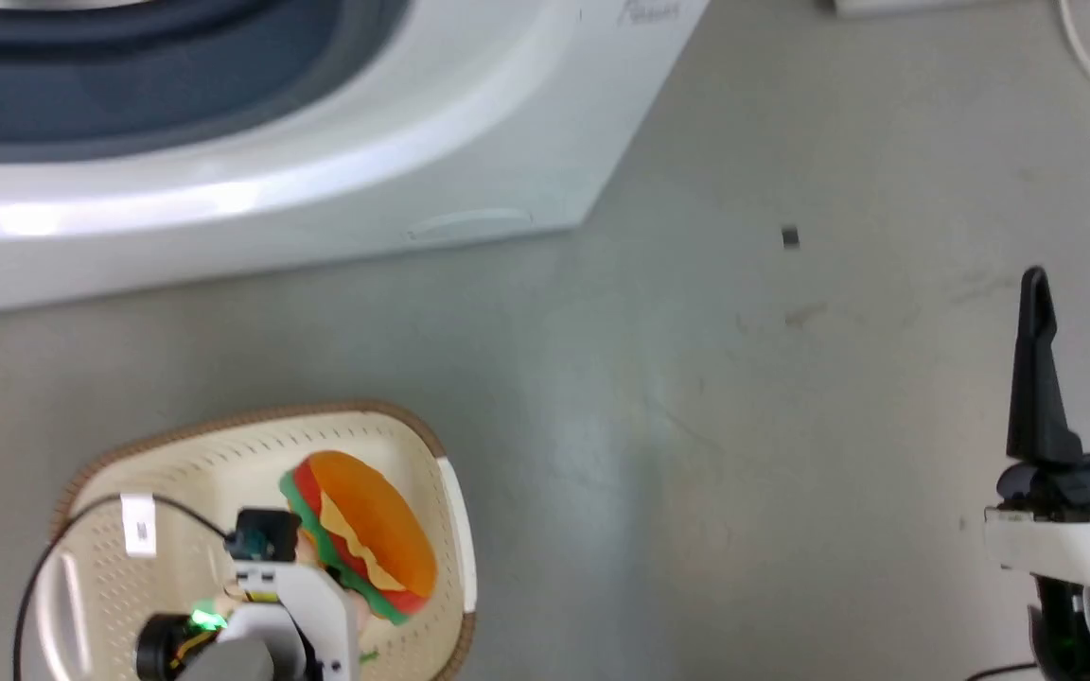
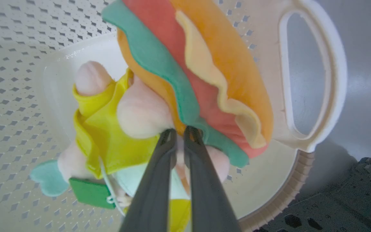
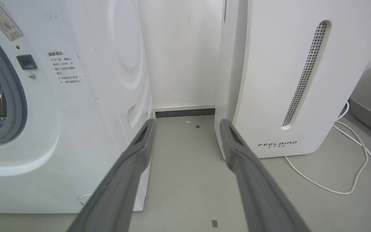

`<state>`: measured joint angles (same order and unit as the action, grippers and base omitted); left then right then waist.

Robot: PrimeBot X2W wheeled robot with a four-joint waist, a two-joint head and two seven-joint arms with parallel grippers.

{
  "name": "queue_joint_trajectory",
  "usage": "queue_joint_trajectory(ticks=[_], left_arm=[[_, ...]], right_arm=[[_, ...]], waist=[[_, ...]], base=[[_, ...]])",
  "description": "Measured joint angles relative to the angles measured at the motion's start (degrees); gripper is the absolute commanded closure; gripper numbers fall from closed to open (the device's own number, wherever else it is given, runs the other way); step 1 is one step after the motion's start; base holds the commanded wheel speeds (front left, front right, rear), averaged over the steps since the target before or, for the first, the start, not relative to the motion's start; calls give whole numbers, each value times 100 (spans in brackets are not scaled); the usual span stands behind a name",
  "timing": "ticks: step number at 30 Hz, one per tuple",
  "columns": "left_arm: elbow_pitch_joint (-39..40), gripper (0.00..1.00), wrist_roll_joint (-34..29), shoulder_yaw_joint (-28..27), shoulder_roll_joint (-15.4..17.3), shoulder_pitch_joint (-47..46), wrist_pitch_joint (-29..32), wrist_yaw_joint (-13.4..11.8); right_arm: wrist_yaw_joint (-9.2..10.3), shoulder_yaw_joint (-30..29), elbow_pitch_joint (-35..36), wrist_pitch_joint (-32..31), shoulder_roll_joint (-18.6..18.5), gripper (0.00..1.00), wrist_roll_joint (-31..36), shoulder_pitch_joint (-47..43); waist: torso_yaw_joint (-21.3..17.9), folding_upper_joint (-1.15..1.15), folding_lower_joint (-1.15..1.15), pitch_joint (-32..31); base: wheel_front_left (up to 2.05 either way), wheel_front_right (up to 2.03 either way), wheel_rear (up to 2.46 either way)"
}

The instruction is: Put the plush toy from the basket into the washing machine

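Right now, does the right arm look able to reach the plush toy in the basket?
Probably not. The right gripper hangs open far to the side, with a stretch of floor between it and the basket, and the left gripper is shut on the plush toy.

Laundry corner: washing machine (image 1: 337,180), basket (image 1: 176,463)

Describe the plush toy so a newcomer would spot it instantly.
Before the white washing machine, a cream perforated basket with a brown rim sits on the floor. In it, pinched by the left hand, is the plush toy: a hamburger, orange bun with red, yellow and green layers, vivid against its pale surroundings.
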<state>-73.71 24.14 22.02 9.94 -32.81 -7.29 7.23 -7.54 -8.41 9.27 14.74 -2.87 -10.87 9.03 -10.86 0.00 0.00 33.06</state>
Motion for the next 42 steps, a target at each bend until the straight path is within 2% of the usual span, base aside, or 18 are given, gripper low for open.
queue_joint_trajectory(ticks=[7,14,20,28,33,42], left_arm=[[405,100,221,137,-114,408,-583,0],[1339,100,293,333,25,736,-723,0],[2859,100,182,15,240,1174,-739,-47],[4888,100,-114,-571,469,1581,-739,-380],[5670,100,-132,-877,882,1468,-612,-549],[6379,100,-276,-1216,1867,74,591,-599]], right_arm=[[0,-83,-136,0,1,0,29,-250],[0,-179,-187,0,1,0,45,-444],[1,-354,-240,0,0,0,31,-586],[0,-274,-246,0,0,0,-5,-684],[0,-231,-245,0,0,0,-92,-702],[0,-104,-240,0,1,0,-347,-532]], waist=[[197,0,0,-719],[414,0,0,-1315],[530,0,0,-1716],[411,0,-1,-1881],[209,0,-1,-1778],[-212,0,0,-1143]], base=[[0,0,0],[0,0,0],[0,0,0],[0,0,0],[0,0,0],[0,0,0]])
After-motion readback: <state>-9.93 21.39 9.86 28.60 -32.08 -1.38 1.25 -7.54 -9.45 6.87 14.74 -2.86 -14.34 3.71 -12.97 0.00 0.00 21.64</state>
